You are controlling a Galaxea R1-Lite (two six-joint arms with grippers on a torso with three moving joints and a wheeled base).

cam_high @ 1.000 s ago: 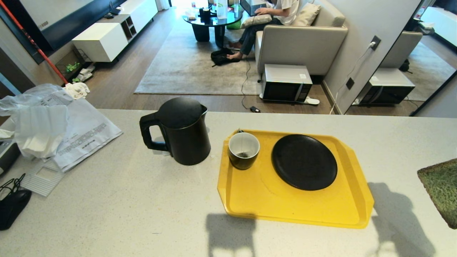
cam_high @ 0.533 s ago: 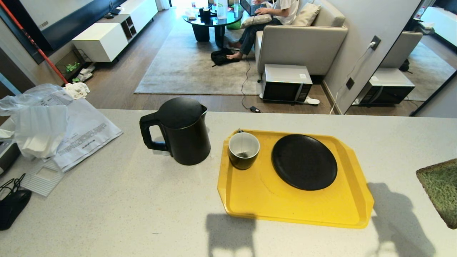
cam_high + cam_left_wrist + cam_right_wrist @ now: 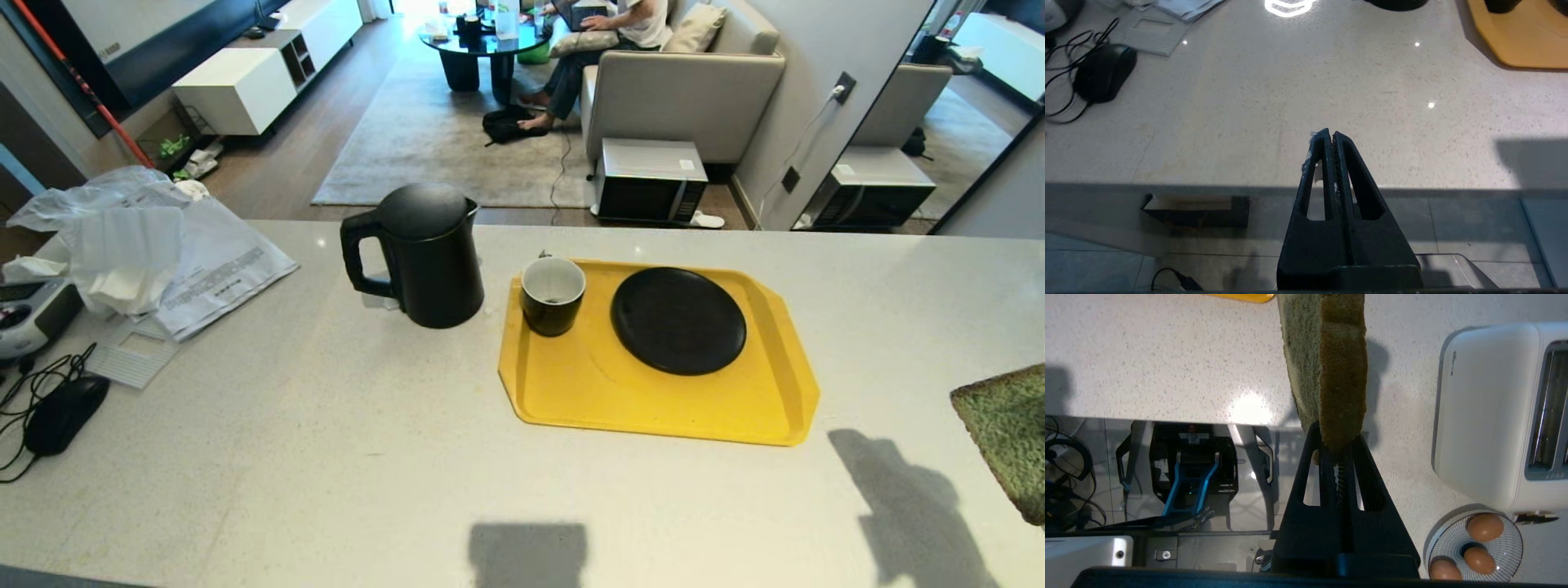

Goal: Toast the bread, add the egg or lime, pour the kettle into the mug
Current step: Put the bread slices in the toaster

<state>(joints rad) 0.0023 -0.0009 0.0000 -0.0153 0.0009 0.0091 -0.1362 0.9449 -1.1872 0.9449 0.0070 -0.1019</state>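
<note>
Pale green bread slice (image 3: 1327, 355) with tan crust, clamped in right end effector (image 3: 1340, 455) above speckled white worktop (image 3: 326, 457). Left end effector (image 3: 1329, 136) together, empty, at worktop edge.

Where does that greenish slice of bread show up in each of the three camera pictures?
Head view: the bread pokes in at the right edge, above the counter.
Left wrist view: not in it.
Right wrist view: the bread is seen edge-on at top centre, clamped in the right gripper beside the white toaster.
Shared landmark: the yellow tray, whose corner shows at the top of both wrist views.
</note>
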